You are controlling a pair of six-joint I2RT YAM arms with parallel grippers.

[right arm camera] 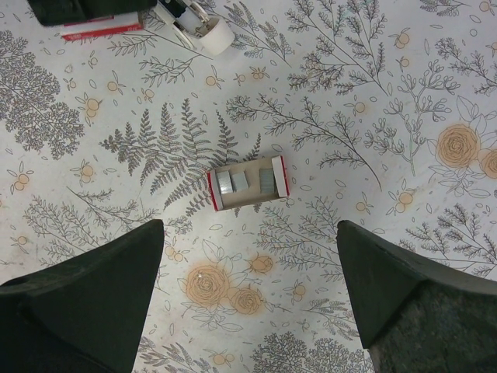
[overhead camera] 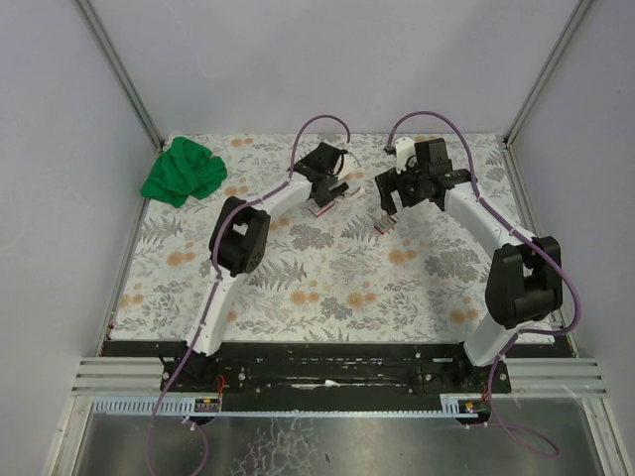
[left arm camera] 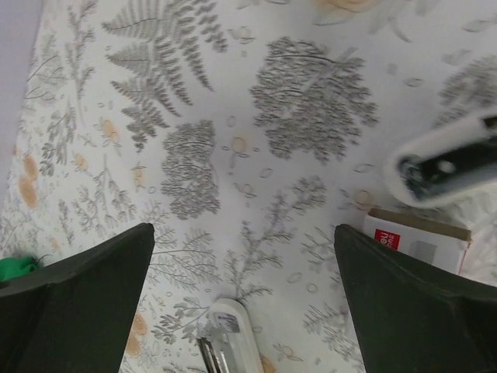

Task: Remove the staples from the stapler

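Note:
A white stapler [left arm camera: 231, 340] lies on the floral cloth at the bottom of the left wrist view, below and between my left gripper's fingers. A metal channel [left arm camera: 208, 357] shows on it, and the staples are hidden. The right wrist view has the stapler [right arm camera: 200, 28] at the top left, and from above it is a small white shape [overhead camera: 342, 190]. My left gripper [left arm camera: 244, 233] [overhead camera: 325, 180] hangs open above it, holding nothing. My right gripper [right arm camera: 250, 225] [overhead camera: 393, 194] is open over bare cloth, just short of an open red-and-white box [right arm camera: 248, 185].
The open box [overhead camera: 385, 220] holds silvery-grey strips [right arm camera: 233, 182]. A second red-and-white box [left arm camera: 419, 241] [overhead camera: 319, 206] lies beside the stapler. A blurred white-and-dark object [left arm camera: 446, 165] crosses the left wrist view's right edge. A green cloth [overhead camera: 184, 171] is bunched at the back left.

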